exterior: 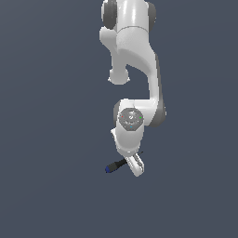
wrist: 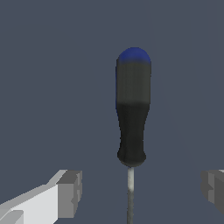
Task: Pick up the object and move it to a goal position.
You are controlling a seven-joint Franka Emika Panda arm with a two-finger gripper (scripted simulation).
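Observation:
The screwdriver (exterior: 117,165) lies on the dark grey floor, black handle with a blue butt end pointing to the exterior view's left. Its thin shaft runs under my hand. In the wrist view the screwdriver (wrist: 131,113) fills the middle, its shaft passing between my two fingers. My gripper (exterior: 135,165) is low over the shaft end, just beside the handle. The gripper (wrist: 141,192) is open, with one fingertip (wrist: 70,192) and the other at the frame edge standing well apart from the shaft, touching nothing.
The white arm (exterior: 135,56) reaches down from the top of the exterior view. The plain dark grey floor (exterior: 46,139) spreads all round.

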